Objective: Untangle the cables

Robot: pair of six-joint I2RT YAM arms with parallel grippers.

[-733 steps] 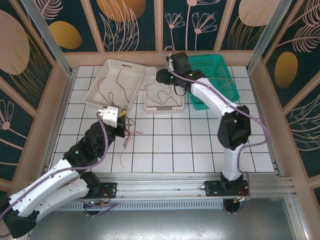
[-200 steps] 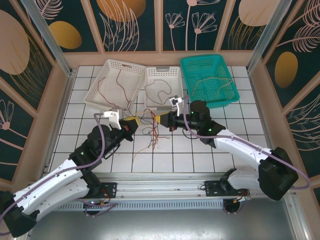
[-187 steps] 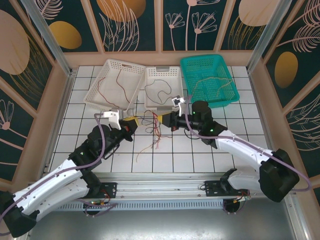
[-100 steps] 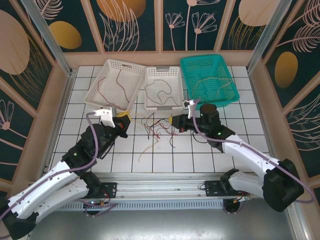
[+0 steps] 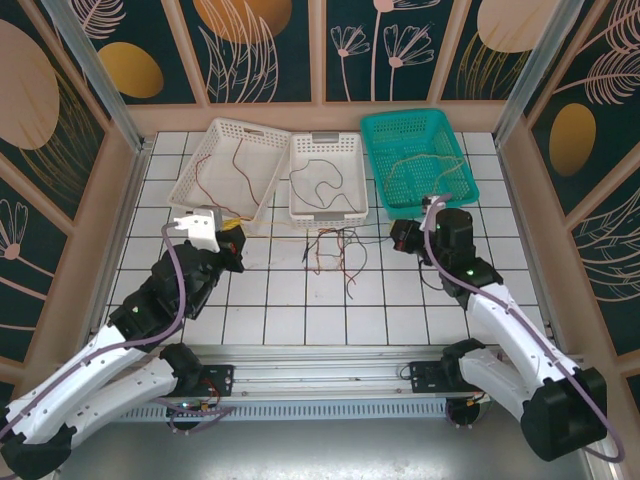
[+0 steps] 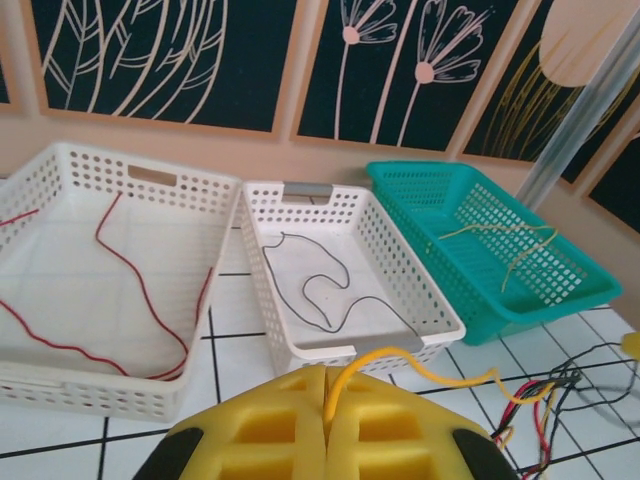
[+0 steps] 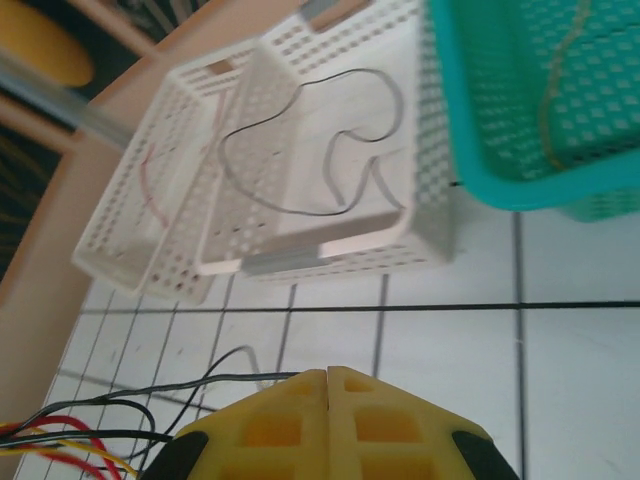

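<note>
My bench [image 5: 400, 300] is a white surface ruled into square tiles by dark lines, fenced by a pale wooden frame [image 5: 320, 115] with grey metal posts [image 5: 95, 75] slanting in at the upper corners. Behind the frame, the walls [image 5: 270, 50] are dark teal panels drawn with pink flower outlines, leaves and gold ovals. A metal rail [image 5: 330, 365] crosses the bottom of the top view.

Three baskets sit side by side along the upper edge of the tiles. The left white basket [image 5: 232, 170] holds a red wire [image 5: 205, 180], the middle white basket [image 5: 327, 185] holds a curled black wire [image 5: 322, 185], and the teal basket [image 5: 412, 160] at upper right holds a tan wire [image 5: 425, 165].

The cables [image 5: 330, 250] [image 6: 545, 395] [image 7: 60, 435] hang as a loose red, black and yellow knot at the centre of the frame, just below the middle basket, stretched between my arms.

My left end effector [image 5: 232, 243] [image 6: 326, 400], left of centre, has its yellow pads pressed together on a yellow strand of the cables. My right end effector [image 5: 398, 237] [image 7: 327, 400], right of centre, is likewise clamped tight, with black strands running straight into its seam
</note>
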